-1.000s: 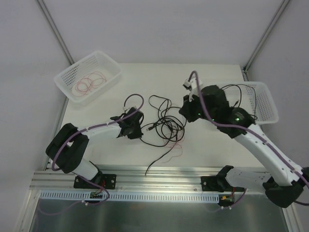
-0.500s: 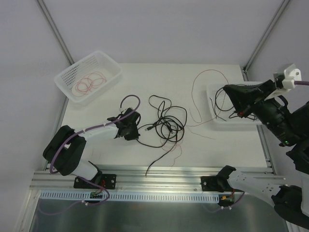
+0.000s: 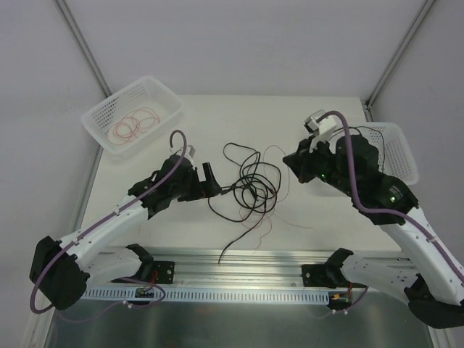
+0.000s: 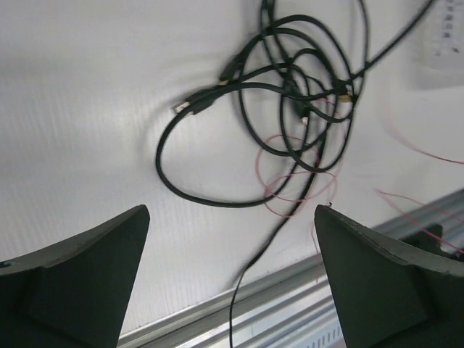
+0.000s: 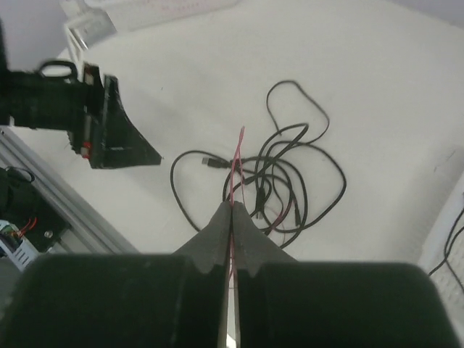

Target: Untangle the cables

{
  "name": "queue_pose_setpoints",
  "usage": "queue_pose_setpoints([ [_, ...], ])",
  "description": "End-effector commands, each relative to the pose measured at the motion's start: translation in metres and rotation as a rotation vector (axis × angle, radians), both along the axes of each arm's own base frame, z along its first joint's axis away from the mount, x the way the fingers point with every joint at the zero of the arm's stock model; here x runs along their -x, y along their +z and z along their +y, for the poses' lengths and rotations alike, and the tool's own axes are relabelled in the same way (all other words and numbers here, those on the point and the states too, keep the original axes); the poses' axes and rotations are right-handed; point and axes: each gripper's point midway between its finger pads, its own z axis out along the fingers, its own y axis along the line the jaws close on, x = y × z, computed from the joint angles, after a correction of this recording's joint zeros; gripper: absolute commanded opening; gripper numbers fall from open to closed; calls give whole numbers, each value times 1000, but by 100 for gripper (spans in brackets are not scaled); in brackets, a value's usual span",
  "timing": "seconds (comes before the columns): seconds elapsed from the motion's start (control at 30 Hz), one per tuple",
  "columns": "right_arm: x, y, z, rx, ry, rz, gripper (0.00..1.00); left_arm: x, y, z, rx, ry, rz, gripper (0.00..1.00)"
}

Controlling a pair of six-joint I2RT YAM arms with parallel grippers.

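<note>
As seen from above, my left gripper (image 3: pixel 212 181) sits just left of the tangle of thin black cables (image 3: pixel 252 185), and my right gripper (image 3: pixel 290 161) sits to its right. At my left wrist, the jaws gape wide and the tangle lies beyond them. At my right wrist, the fingers pinch a thin red wire (image 5: pixel 236 156) above the tangle.

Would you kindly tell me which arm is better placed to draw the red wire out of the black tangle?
Right: the right gripper is shut on the red wire leading into the black cable tangle. The left gripper is open, holding nothing.
</note>
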Motion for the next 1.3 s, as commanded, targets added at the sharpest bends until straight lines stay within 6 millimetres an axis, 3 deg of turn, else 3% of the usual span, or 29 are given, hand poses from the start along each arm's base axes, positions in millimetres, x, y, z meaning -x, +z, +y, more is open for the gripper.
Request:
queue_pose_setpoints([
  [0.0,3,6,24,-117,63,26,1,4,58,-15,86,-159,-150,99],
  [0.1,-2,-4,36,-132,76,71,1,18,90,-31,127,-305,-257,99],
  [0.23,-6,-3,45,-158,80,87,1,36,130,-59,185,-473,-418,99],
  [0.37,-8,3,50,-205,70,106,1,51,144,-80,222,-567,-529,99],
  [0.5,-5,9,54,-228,92,115,1,48,145,-89,200,-595,-630,99],
  [0.73,1,19,58,-267,117,114,1,39,130,-106,119,-648,-759,99],
  [0.9,5,27,58,-287,135,106,1,46,111,-112,101,-726,-835,99],
  [0.97,6,31,59,-294,143,106,1,50,116,-114,128,-741,-876,99],
  [1.27,12,41,62,-331,171,105,1,67,91,-123,149,-826,-868,99],
])
